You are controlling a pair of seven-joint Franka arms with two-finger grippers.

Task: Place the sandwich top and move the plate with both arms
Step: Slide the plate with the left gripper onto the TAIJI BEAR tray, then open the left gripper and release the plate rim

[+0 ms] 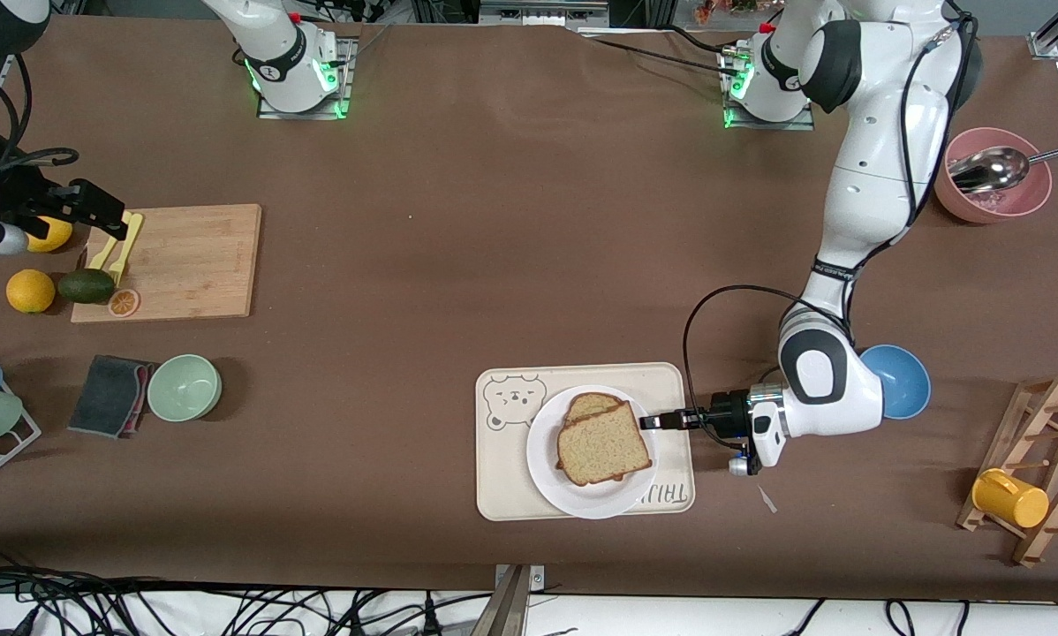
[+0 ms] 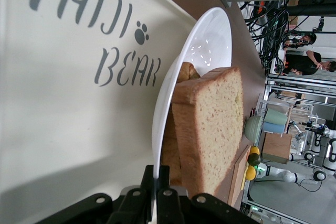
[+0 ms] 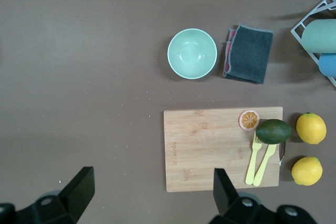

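Observation:
The sandwich top [image 1: 604,446] [image 2: 215,124], a speckled light-brown slice, lies on a second slice whose edge [image 1: 593,405] peeks out beneath it. Both rest on the white plate [image 1: 591,499] [image 2: 194,51], which is held just above the cream bear tray [image 1: 502,477] [image 2: 63,119]. My left gripper [image 1: 648,422] [image 2: 164,174] is shut on the plate's rim at the side toward the left arm's end, a little above the table. My right gripper [image 1: 109,221] [image 3: 152,179] waits open and holds nothing, up over the wooden cutting board's [image 1: 185,261] [image 3: 220,148] edge.
On the board lie an avocado [image 1: 86,284], yellow forks and an orange slice, with lemons [image 1: 30,290] beside it. A green bowl [image 1: 185,386] and grey cloth [image 1: 109,395] sit nearer the camera. A blue bowl [image 1: 904,382], a pink bowl [image 1: 993,190] and a wooden rack [image 1: 1037,464] stand toward the left arm's end.

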